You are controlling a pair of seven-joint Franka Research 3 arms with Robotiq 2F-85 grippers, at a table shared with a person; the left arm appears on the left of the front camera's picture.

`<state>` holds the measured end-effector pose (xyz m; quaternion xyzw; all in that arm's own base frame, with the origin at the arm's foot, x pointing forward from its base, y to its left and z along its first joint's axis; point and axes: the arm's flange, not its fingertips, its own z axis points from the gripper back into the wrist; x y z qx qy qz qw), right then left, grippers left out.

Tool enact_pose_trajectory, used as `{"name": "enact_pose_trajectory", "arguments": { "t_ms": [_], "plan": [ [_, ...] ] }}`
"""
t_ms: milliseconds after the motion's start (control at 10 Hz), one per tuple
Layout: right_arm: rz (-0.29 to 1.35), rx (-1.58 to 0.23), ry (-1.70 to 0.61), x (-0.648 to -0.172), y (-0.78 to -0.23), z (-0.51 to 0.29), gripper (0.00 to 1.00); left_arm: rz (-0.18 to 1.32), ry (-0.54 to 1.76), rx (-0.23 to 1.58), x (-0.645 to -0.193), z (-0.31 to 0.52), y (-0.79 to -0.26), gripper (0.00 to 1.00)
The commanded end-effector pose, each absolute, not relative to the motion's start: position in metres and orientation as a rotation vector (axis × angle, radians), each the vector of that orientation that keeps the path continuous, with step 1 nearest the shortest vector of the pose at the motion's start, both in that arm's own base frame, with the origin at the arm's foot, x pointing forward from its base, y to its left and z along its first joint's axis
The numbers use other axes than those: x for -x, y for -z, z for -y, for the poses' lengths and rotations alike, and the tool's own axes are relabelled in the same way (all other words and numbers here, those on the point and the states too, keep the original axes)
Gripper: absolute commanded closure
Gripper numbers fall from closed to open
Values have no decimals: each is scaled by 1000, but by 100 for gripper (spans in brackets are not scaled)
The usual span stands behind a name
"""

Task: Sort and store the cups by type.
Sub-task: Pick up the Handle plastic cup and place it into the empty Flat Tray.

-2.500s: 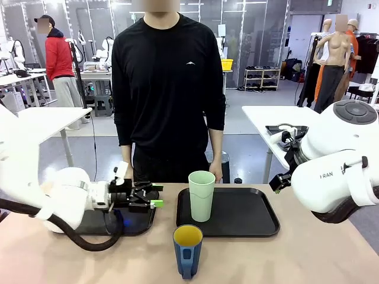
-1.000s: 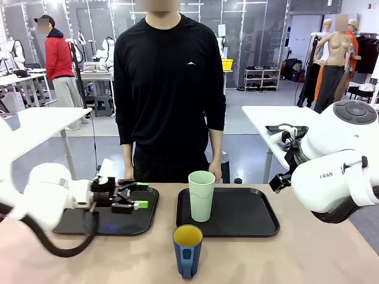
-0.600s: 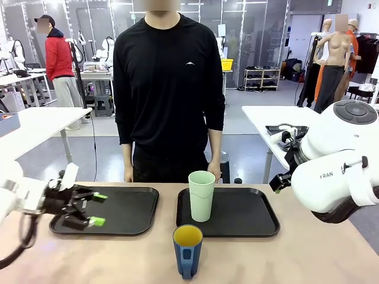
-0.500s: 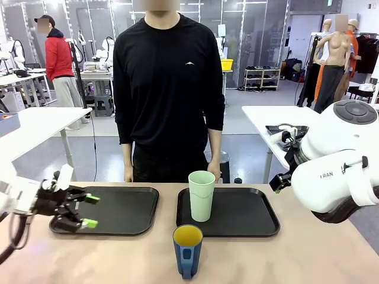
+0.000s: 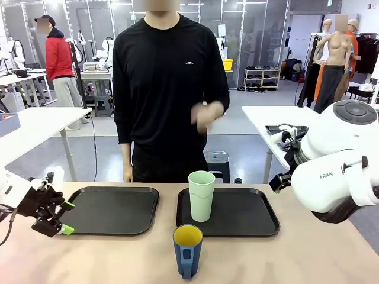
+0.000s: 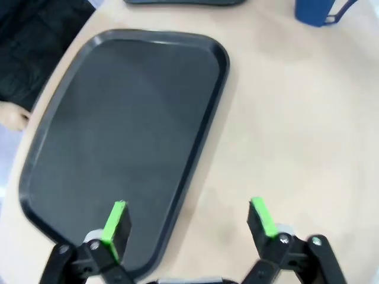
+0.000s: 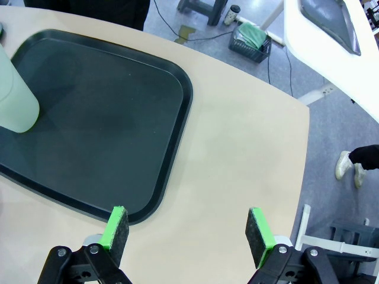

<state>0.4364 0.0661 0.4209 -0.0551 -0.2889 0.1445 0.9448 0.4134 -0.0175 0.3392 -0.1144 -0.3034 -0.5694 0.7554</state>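
tumbler (image 5: pixel 201 196) on tray (image 5: pixel 250 216), mug (image 5: pixel 188 251) on table (image 5: pixel 308 255)

Worktop (image 5: pixel 296 260): smooth, matt, beige. Left tray (image 5: pixel 112 210), right tray (image 5: pixel 243 213): black matt plastic. Tumbler (image 5: pixel 201 195): pale green matt plastic. Mug (image 5: pixel 188 251): dark blue, slight sheen.

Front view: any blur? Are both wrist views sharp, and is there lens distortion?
Front view: the person's raised hand is a blurred smear; the tall pale mint-green plastic tumbler and the dark blue handled mug are crisp. Left wrist view: soft all over, the black plastic tray has fuzzy edges. Right wrist view: sharp, but the beige table's edge bows from the wide-angle lens.
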Motion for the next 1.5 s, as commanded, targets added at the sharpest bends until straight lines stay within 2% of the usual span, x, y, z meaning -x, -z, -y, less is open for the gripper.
{"name": "enact_pose_trajectory", "arguments": {
  "t_ms": [0, 200, 1400],
  "plan": [
    [589, 116, -300, -436, -420, -67, 0, 610, 1230, 255, -407, 11, -357, 0],
    [589, 116, -300, -436, -420, -67, 0, 629, 1235, 246, -414, 15, -340, 0],
    [589, 116, -300, -436, -420, -67, 0, 629, 1235, 246, -414, 15, -340, 0]
  ]
}}
